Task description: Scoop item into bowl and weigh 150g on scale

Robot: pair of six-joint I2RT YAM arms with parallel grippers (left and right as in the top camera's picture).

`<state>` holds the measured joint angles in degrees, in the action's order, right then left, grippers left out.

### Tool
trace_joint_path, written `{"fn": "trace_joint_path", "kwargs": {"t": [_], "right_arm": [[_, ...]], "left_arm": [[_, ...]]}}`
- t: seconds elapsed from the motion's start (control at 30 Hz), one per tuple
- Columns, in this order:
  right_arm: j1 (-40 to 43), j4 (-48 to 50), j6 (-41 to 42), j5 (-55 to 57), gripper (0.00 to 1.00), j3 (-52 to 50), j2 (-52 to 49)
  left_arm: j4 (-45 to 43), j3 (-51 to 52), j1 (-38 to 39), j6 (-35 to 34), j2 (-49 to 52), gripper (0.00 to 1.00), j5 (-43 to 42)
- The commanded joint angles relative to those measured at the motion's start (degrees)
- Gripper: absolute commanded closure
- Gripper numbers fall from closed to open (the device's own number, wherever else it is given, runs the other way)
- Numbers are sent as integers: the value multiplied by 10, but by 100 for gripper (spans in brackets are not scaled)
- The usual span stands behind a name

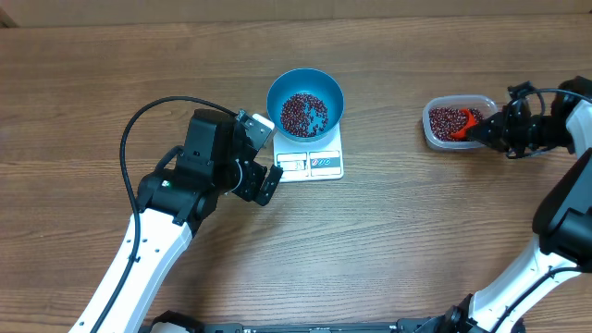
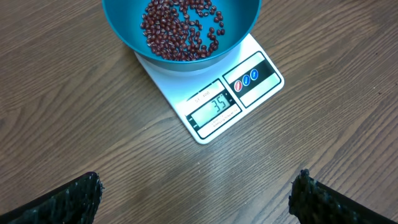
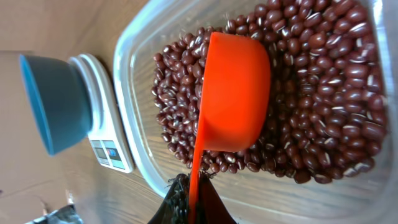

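I read "35" on flat white kitchen scale (image 2: 214, 93) under deep blue bowl (image 2: 118, 25); L hand (image 2: 196, 196) hovers wide open, R hand (image 3: 189, 202) clamps orange plastic scoop (image 3: 233, 93) at red-brown beans (image 3: 323, 74).

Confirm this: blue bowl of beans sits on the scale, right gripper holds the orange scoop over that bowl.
Wrong: the right gripper holds the orange scoop in the clear tub of beans, not over the blue bowl; the right wrist view shows it.
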<state>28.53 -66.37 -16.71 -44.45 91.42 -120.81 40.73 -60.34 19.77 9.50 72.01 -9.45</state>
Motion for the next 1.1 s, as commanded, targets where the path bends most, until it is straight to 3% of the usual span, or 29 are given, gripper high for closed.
{"fn": "trace_joint_path", "kwargs": {"t": [0.0,0.5,0.6,0.83,1.07], "right_arm": [[19,0,-3,-62,96,-3,-7],[56,-54,-49,-108,96,-3,-7],[69,-88,-104,-154,96,-3,-7],[80,-128,-149,-189,96,-2,-7],[82,-129,-149,-200,96,-2,-7]], "left_arm": [[0,2,-2,12,-4,0,-6],[0,2,-2,12,-4,0,-6],[0,2,-2,12,-4,0,-6],[0,2,-2,12,-4,1,-6],[-1,2,-2,12,-4,0,-6]]}}
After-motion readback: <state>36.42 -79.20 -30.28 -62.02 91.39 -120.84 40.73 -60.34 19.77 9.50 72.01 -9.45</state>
